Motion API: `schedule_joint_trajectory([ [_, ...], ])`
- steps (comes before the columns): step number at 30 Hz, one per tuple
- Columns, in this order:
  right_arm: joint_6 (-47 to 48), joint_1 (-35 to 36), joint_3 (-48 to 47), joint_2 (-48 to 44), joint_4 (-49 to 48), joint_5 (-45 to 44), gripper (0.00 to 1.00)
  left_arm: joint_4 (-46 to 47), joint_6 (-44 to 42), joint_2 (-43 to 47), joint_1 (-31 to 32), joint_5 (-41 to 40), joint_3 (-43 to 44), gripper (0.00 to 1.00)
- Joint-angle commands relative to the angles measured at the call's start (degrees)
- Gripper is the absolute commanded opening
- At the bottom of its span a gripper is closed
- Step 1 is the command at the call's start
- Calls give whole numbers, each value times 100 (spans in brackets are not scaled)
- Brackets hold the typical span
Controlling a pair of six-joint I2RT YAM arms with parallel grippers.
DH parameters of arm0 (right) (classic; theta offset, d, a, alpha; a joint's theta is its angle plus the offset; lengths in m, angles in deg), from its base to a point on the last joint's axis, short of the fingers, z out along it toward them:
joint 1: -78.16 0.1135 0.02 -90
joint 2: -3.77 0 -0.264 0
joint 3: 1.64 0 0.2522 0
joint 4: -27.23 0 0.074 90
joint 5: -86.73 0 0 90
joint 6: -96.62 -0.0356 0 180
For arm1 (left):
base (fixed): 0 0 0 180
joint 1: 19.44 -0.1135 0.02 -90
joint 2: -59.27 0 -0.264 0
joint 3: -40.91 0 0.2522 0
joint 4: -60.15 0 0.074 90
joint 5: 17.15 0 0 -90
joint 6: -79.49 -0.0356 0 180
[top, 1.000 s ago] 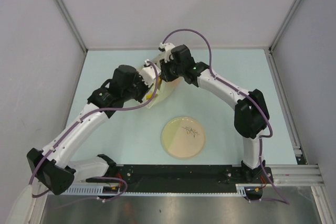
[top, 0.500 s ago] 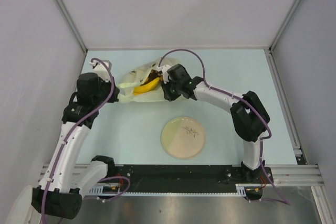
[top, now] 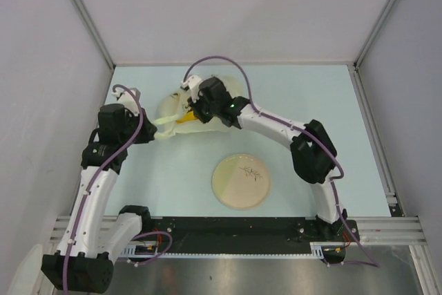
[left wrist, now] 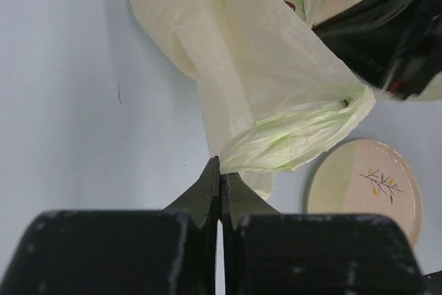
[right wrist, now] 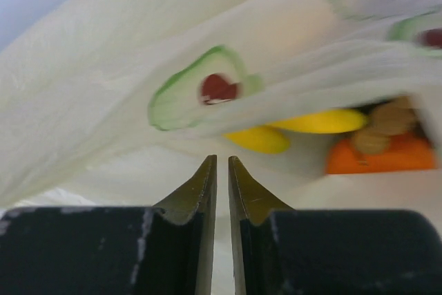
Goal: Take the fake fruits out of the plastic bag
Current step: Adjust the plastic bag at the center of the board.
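Observation:
The pale yellow-green plastic bag [top: 168,106] lies at the back left of the table, its mouth towards the left. My left gripper [top: 152,130] is shut on the bag's greenish twisted handle [left wrist: 297,132], pulling it taut; in the left wrist view [left wrist: 219,165] the jaws pinch the film. My right gripper [top: 191,107] is at the bag's mouth. In the right wrist view [right wrist: 221,162] its jaws are closed to a hairline gap with nothing seen between them. Just beyond them lie the yellow banana bunch [right wrist: 314,122] and the orange [right wrist: 381,157]. A bit of the banana also shows from above [top: 185,121].
The round cream plate [top: 241,181] sits in the near middle of the table and also shows in the left wrist view [left wrist: 366,186]. Grey walls enclose the table at the left, the back and the right. The black rail with the arm bases [top: 235,234] runs along the near edge.
My left arm has swung from over the bag out to the left and now holds the handle stretched. My right gripper has moved left at the bag's mouth.

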Motion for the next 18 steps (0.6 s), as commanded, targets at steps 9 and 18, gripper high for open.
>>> schedule_joint_trajectory([
  [9,-52,205,-543,568,367,386,17,98,56,50,-168,-227,177,0],
  [18,1432,72,-2002,1375,1042,1001,72,63,-41,-117,-265,-165,370,0],
])
